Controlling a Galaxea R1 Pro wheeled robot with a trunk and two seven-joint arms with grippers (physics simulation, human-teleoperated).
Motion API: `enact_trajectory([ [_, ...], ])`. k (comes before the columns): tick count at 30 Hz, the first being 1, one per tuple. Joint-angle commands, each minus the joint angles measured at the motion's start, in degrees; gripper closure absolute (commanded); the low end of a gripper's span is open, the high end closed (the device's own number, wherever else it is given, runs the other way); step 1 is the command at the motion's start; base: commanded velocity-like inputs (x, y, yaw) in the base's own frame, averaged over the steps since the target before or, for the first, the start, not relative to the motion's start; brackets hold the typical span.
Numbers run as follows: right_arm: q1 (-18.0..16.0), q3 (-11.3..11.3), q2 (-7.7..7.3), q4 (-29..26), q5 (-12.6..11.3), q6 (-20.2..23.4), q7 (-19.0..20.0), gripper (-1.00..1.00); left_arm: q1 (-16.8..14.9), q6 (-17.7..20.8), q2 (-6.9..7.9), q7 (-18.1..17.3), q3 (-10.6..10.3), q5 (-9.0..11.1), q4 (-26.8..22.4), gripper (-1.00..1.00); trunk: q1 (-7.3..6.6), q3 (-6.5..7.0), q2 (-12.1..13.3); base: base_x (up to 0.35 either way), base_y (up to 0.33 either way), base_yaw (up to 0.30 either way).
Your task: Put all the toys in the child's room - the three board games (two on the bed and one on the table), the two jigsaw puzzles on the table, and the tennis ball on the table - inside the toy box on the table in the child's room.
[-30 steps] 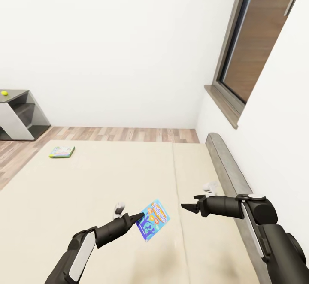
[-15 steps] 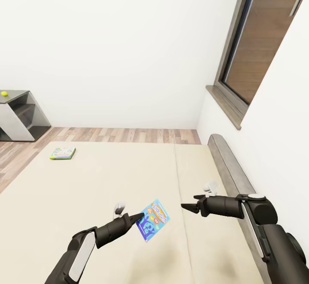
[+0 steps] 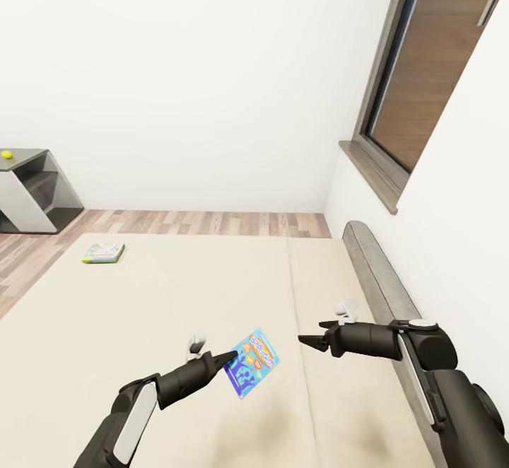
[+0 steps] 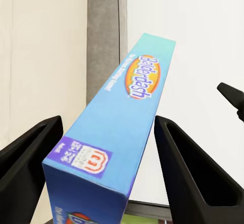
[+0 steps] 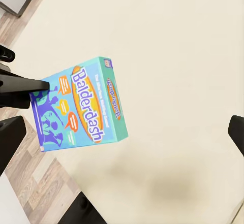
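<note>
Blue game: your left gripper (image 3: pixel 230 362) pinches the Balderdash box (image 3: pixel 254 361), lifted above the bed (image 3: pixel 141 312).
Right gripper (image 3: pixel 305 340): parted, holding nothing, just beside the box.
Second game (image 3: pixel 103 252): lying at the bed's far corner.
Tennis ball (image 3: pixel 7 154): on the dark desk (image 3: pixel 28 160).
</note>
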Motion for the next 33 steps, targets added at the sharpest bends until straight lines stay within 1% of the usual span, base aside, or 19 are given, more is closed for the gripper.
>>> enact_trajectory([
  [1, -0.06, -0.06, 0.01, -0.06, 0.58, 0.27, 0.60, -1.00, -0.04, 0.32, -0.06, -0.14, 0.16, 0.01, -0.01, 1.00, 0.03, -0.11, -0.11, 0.001, 0.002, 0.000],
  [7, -0.06, -0.06, 0.04, -0.07, 0.58, 0.27, 0.56, -1.00, -0.04, 0.32, -0.06, -0.14, 0.15, 0.02, -0.01, 1.00, 0.03, -0.11, -0.11, 0.001, 0.024, 0.000],
  [13, -0.06, -0.06, 0.04, -0.07, 0.58, 0.24, 0.55, -1.00, -0.04, 0.32, -0.05, -0.14, 0.16, 0.05, -0.01, 1.00, 0.03, -0.11, -0.11, 0.000, 0.149, 0.000],
  [33, -0.06, 0.00, 0.05, -0.07, 0.58, 0.19, 0.57, -1.00, -0.04, 0.32, -0.05, -0.14, 0.19, 0.07, -0.01, 1.00, 0.03, -0.11, -0.11, 0.000, 0.266, 0.000],
])
